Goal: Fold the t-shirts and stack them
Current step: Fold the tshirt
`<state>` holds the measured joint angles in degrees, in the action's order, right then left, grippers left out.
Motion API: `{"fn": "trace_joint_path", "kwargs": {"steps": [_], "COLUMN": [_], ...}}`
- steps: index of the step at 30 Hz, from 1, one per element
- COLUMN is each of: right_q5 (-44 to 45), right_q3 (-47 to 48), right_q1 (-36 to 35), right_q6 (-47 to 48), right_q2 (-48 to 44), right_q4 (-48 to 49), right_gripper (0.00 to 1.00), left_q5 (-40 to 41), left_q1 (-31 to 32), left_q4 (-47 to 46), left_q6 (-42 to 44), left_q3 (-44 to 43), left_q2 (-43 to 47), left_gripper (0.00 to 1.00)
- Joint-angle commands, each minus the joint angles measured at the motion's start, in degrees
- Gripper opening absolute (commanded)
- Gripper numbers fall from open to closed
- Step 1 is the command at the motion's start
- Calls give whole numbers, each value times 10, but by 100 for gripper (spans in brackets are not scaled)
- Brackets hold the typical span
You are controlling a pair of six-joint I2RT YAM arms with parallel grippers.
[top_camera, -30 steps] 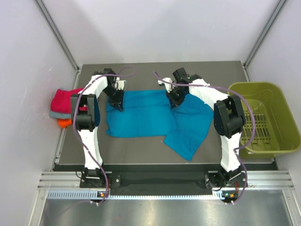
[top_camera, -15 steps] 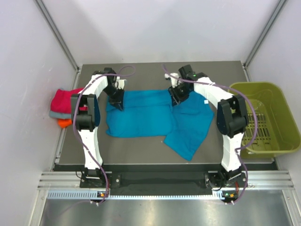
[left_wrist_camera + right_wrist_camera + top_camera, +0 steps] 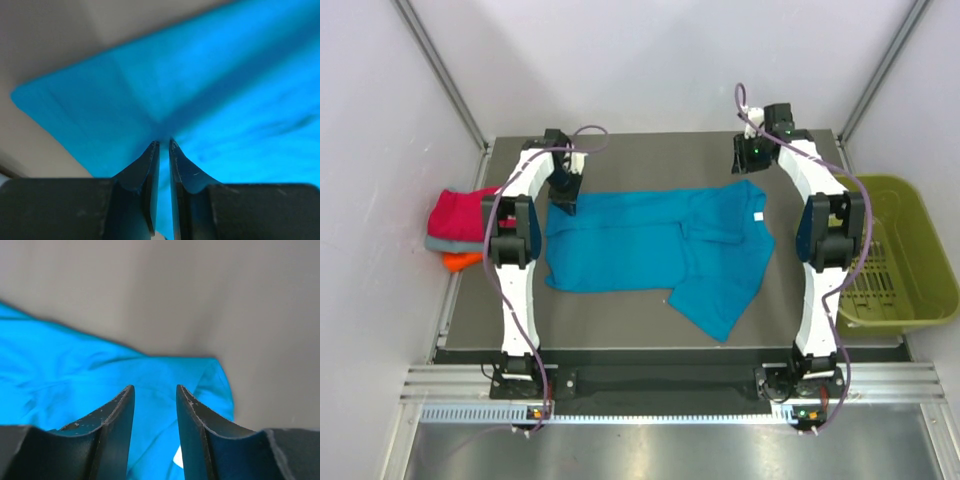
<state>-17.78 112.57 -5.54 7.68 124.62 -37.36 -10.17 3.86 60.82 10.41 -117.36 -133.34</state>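
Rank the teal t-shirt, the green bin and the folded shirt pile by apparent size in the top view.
1. teal t-shirt, clearly largest.
2. olive-green bin, though the right arm hides part of it.
3. folded shirt pile, smallest.

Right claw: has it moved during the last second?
Yes. The right claw moved toward the dark grey table's far right corner, nearer the olive-green plastic bin.

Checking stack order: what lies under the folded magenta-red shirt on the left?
Under the magenta-red shirt lies a grey shirt, then an orange shirt. Only their edges show; the rest is covered.
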Motion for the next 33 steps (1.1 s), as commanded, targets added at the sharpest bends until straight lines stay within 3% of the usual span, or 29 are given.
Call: {"fn": "trace_joint_path", "kwargs": {"steps": [1, 17, 27, 29, 31, 33], "right_q5": [14, 75, 74, 73, 73, 82], "right_q3": [26, 27, 69, 74, 81, 91], "right_q1": [-5, 26, 27, 29, 29, 30], "right_q6": [-2, 2, 15, 16, 15, 12], "right_q2": [38, 81, 135, 140, 143, 145], "right_q4": [9, 14, 5, 6, 10, 16], "right_gripper": [38, 37, 36, 28, 7, 0], "left_q5": [49, 96, 140, 142, 143, 147], "left_q1": [0, -1, -7, -7, -7, -7], "left_q4": [-17, -39, -57, -61, -64, -69], "left_q6": [10, 0, 0, 0, 0, 0], "left_q3": [-34, -53, -135, -148, -154, -156], "left_q2": [-28, -80, -144, -154, -158, -158], "left_gripper": [18, 19, 21, 21, 22, 22]}}
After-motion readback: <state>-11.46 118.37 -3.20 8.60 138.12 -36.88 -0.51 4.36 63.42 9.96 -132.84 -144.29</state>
